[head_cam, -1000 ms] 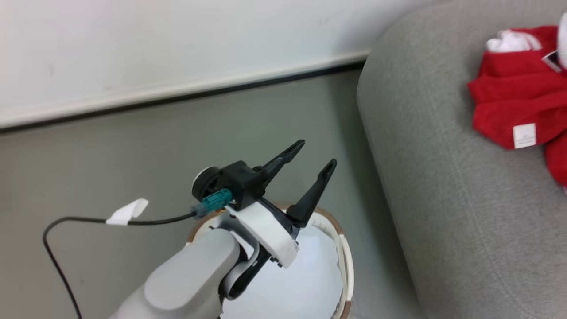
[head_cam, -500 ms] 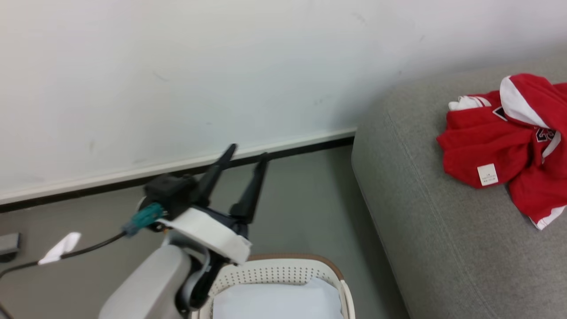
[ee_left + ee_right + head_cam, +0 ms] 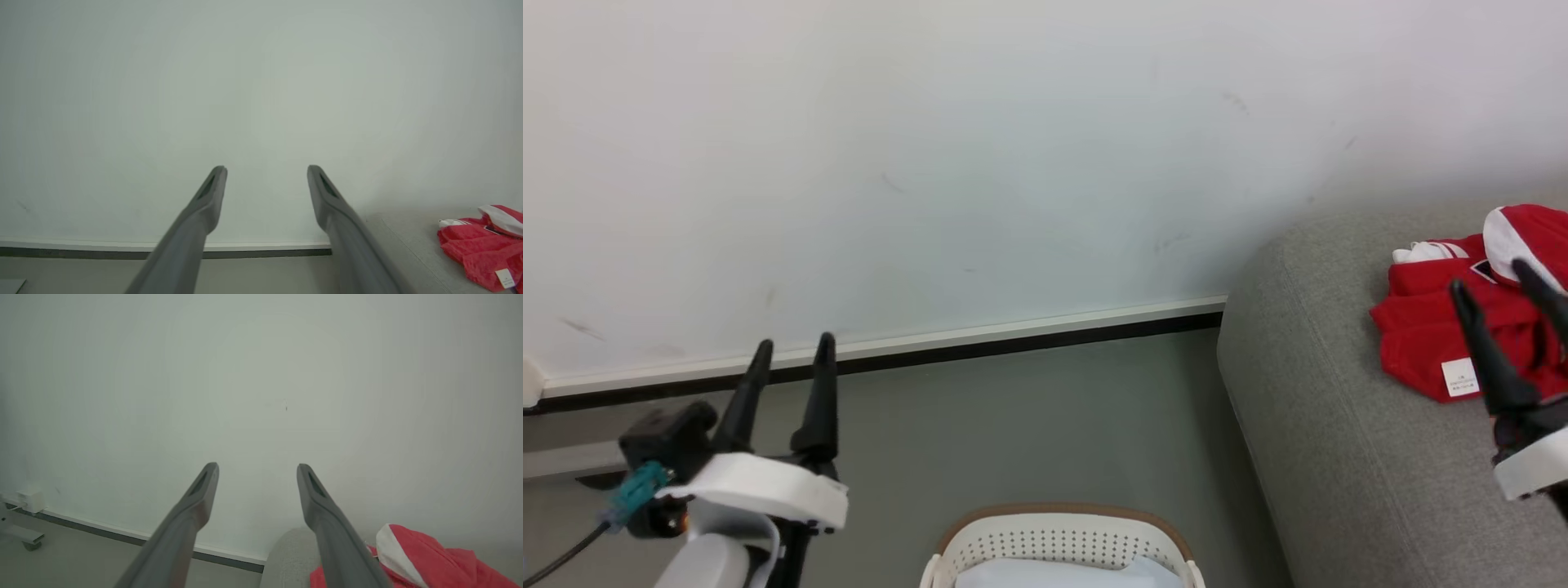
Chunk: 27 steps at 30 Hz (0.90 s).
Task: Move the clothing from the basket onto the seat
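Narrow floor (image 3: pixel 1232 543) strip between basket (image 3: pixel 1054 513) rim and sofa (image 3: pixel 1307 441) edge

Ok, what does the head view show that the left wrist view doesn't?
The head view adds the cream basket at its bottom edge and the right end effector, open, in front of the clothing. The left wrist view adds the slotted inner faces of the left end effector fingers. Both share that open left end effector, the red clothing lying on the grey seat, the white wall and the dark skirting.
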### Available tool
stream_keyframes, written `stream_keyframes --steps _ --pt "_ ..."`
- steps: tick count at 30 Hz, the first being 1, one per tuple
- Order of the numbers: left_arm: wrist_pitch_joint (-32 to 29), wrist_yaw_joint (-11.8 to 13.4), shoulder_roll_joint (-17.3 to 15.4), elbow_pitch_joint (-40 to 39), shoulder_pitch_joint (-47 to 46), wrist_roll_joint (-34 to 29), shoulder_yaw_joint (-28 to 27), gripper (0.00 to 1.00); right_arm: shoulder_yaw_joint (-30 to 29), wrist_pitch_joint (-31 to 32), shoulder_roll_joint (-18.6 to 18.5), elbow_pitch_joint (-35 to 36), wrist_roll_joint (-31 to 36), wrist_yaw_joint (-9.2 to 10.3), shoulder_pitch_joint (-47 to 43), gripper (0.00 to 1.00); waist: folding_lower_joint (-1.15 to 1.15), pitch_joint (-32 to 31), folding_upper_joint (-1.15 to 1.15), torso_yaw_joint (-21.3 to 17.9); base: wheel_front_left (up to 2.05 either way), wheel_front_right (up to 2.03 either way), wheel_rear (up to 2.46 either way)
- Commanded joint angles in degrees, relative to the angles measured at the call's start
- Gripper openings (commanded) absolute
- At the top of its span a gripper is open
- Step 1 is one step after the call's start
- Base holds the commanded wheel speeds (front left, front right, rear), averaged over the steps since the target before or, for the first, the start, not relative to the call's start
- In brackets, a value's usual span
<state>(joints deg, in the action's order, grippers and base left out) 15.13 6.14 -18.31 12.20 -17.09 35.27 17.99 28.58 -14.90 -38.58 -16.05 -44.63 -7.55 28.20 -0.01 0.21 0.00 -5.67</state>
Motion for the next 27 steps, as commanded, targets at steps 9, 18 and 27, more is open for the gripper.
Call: stream_keyframes --steps 9,18,27 --pt "0.03 0.13 3.74 0.33 9.02 -8.22 -9.36 1.0 -15.62 -0.26 13.12 4.83 10.37 0.13 -18.32 1.0 0.01 -0.64 0.0 3.11 0.0 0.0 0.0" --pt "0.03 -3.29 9.48 2.47 12.99 -15.04 -15.91 1.0 -19.46 -0.28 22.08 6.22 17.95 0.13 -24.92 1.0 0.01 -0.04 0.0 3.78 0.0 0.0 0.0" --pt "0.03 -6.99 13.04 2.61 13.75 -19.37 -20.9 1.0 -18.27 -0.28 23.05 4.84 18.25 0.13 -23.37 1.0 0.01 -0.11 0.0 3.83 0.0 0.0 0.0"
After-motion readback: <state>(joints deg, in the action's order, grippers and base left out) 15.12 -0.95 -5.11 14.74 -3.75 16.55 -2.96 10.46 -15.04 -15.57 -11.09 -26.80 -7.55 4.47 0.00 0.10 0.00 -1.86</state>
